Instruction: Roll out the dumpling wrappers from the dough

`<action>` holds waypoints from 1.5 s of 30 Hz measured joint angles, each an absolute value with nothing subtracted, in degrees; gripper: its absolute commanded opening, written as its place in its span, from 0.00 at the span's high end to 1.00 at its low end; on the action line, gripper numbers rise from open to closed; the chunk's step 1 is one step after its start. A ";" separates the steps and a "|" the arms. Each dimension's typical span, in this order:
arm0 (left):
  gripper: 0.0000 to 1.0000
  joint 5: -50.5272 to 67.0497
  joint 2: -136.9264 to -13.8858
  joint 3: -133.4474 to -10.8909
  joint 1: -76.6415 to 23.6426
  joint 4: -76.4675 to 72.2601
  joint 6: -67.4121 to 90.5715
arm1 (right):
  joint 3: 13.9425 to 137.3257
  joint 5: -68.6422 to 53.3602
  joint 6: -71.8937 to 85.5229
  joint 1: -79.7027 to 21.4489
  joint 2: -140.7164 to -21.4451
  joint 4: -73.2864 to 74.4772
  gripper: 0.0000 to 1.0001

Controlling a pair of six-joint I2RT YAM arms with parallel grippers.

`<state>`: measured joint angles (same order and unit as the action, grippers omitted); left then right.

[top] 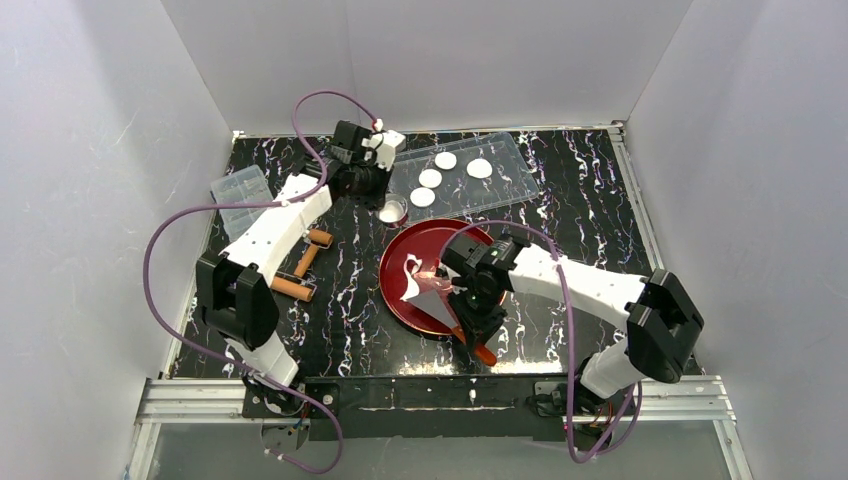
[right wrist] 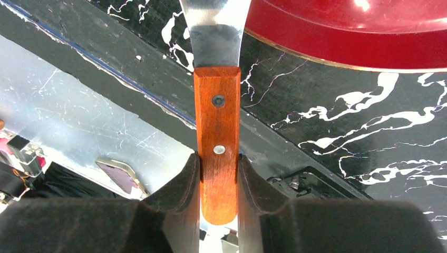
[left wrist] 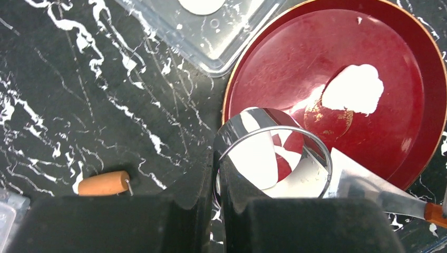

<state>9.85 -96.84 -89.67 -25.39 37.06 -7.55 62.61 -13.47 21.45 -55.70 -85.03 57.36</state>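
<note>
Several round white dumpling wrappers (top: 431, 178) lie in a clear tray (top: 505, 155) at the back; one wrapper (left wrist: 200, 5) shows at the top of the left wrist view. Ragged white dough (top: 410, 272) (left wrist: 353, 89) lies on the red plate (top: 400, 300) (left wrist: 295, 47). My left gripper (top: 389, 200) (left wrist: 217, 154) is shut on the wall of a shiny metal ring cutter (top: 394, 211) (left wrist: 275, 153), held between tray and plate. My right gripper (top: 476, 322) (right wrist: 217, 158) is shut on the wooden handle (right wrist: 217, 121) of a scraper, whose blade (top: 430, 296) (left wrist: 369, 184) rests on the plate's near side.
A wooden rolling pin (top: 305, 265) lies left of the plate; its handle end (left wrist: 103, 183) shows in the left wrist view. A clear plastic container (top: 243, 195) sits at the far left. White walls close in the black marbled table (top: 590, 220).
</note>
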 measured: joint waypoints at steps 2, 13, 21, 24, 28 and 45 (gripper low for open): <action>1.00 9.91 -95.92 -88.88 -24.12 37.74 -7.84 | 63.59 -13.47 21.43 -55.94 -86.00 58.22 0.99; 1.00 11.84 -92.23 -88.44 -23.83 40.75 -9.19 | 71.40 -10.98 19.68 -58.04 -96.51 61.32 0.99; 1.00 12.16 -91.05 -87.81 -23.79 41.25 -9.45 | 78.15 -5.41 19.16 -56.62 -102.28 61.10 0.99; 1.00 12.19 -91.02 -87.37 -23.73 41.78 -9.45 | 79.29 -2.76 18.94 -55.20 -102.65 61.10 0.99; 1.00 12.32 -91.02 -87.37 -23.68 42.00 -9.45 | 81.78 0.40 18.00 -53.87 -102.83 61.41 0.99; 1.00 16.71 -91.18 -87.37 -25.23 42.54 -8.91 | 59.75 4.36 19.33 -57.84 -78.19 55.09 0.99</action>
